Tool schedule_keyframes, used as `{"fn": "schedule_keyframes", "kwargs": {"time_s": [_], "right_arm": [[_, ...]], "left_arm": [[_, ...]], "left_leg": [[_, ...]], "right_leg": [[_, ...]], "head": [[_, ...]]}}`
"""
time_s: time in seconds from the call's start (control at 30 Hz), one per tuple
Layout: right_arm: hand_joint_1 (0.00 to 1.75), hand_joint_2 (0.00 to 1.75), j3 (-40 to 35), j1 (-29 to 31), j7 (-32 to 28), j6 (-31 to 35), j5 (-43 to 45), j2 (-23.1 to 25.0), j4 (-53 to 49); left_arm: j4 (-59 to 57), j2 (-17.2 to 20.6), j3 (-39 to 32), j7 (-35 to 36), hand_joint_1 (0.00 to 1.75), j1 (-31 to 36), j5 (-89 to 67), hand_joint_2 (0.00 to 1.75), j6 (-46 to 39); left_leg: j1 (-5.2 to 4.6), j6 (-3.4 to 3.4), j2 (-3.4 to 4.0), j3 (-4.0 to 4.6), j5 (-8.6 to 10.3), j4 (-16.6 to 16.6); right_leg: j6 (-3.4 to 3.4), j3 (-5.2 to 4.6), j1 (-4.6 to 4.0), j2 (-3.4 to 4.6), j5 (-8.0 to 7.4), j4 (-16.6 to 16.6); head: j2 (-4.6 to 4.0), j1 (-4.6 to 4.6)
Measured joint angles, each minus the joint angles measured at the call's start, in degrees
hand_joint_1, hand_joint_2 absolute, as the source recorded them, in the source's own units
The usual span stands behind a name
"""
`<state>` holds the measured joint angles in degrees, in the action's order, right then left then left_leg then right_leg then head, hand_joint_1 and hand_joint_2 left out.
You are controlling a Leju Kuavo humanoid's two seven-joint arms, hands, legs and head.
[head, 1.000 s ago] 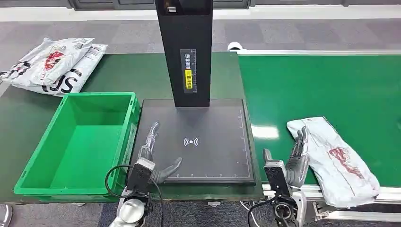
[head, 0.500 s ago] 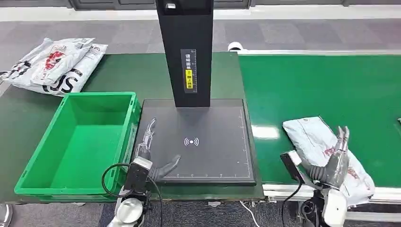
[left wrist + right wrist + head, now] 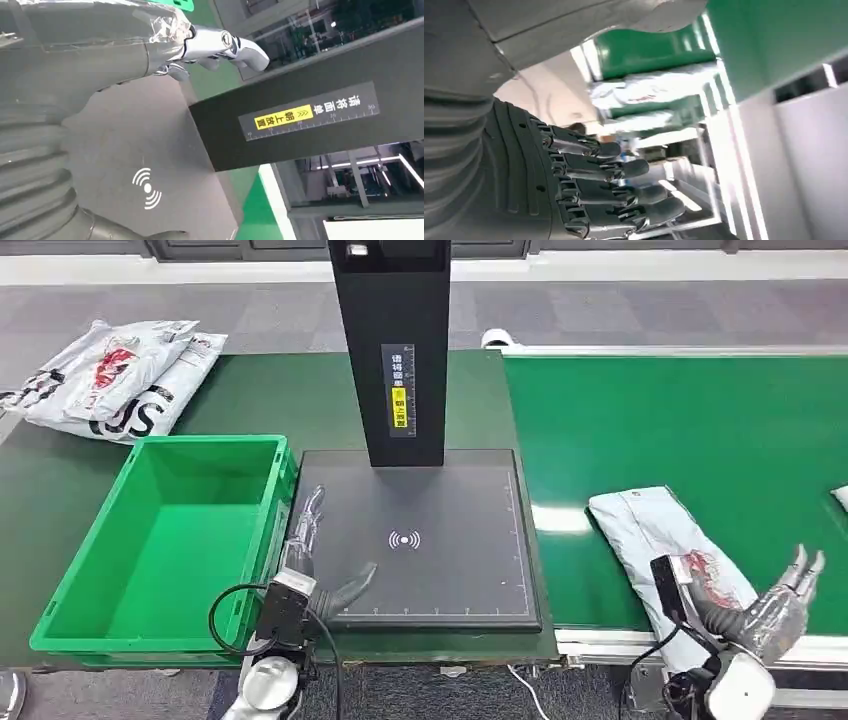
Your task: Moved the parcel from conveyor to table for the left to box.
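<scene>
parcel (image 3: 668,540) one on conveyor (image 3: 680,420); right robot hand (image 3: 775,605) released beside it; left robot hand (image 3: 310,565) released.

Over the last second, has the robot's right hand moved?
Yes. The right hand has swung rightward across the parcel, away from the black scanner pad.

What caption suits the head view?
Right robot hand open beside the white parcel on the conveyor; left robot hand rests open on the scanner pad.

The dark green table (image 3: 260,400) carries a green crate (image 3: 165,540), a black scanner plate (image 3: 420,540) and 2 mail bags (image 3: 115,375). A white parcel (image 3: 665,540) lies on the green conveyor (image 3: 680,420).
</scene>
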<state>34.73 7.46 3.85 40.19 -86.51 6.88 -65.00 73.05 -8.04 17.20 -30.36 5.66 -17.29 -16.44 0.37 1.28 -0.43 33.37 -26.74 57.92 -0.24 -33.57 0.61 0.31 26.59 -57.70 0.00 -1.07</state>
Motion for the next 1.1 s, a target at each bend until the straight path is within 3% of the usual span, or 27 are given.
{"fn": "schedule_keyframes", "kwargs": {"time_s": [0.27, 0.73, 1.1], "right_arm": [[0.0, 1.75, 0.0, 0.68, -2.41, 0.0, 7.0, -2.27, 10.03], [0.0, 1.75, 0.0, 5.17, 0.24, -1.7, 8.17, -4.98, 28.07], [0.0, 1.75, -0.31, 7.2, 3.04, -3.61, 5.9, -5.72, 33.31]], "left_arm": [[1.44, -0.44, -1.11, 0.63, 0.0, -0.49, -1.01, 1.75, 0.7], [1.73, -0.46, -1.51, 0.68, 0.0, -0.5, -1.53, 1.75, 1.22], [2.1, -0.44, -1.51, 0.81, 0.0, -0.75, -1.53, 1.75, 1.35]], "left_leg": [[0.0, 0.0, -0.01, 0.0, 0.0, 0.0], [-0.01, 0.0, -0.02, 0.0, 0.0, 0.0], [0.0, -0.01, -0.01, -0.03, 0.0, 0.0]], "right_leg": [[0.0, 0.01, 0.0, -0.01, 0.0, 0.0], [0.01, 0.02, 0.0, -0.02, 0.0, 0.0], [0.01, 0.05, 0.0, -0.01, 0.0, 0.0]], "head": [[-0.02, 0.0], [-0.02, 0.0], [0.0, 0.0]]}}
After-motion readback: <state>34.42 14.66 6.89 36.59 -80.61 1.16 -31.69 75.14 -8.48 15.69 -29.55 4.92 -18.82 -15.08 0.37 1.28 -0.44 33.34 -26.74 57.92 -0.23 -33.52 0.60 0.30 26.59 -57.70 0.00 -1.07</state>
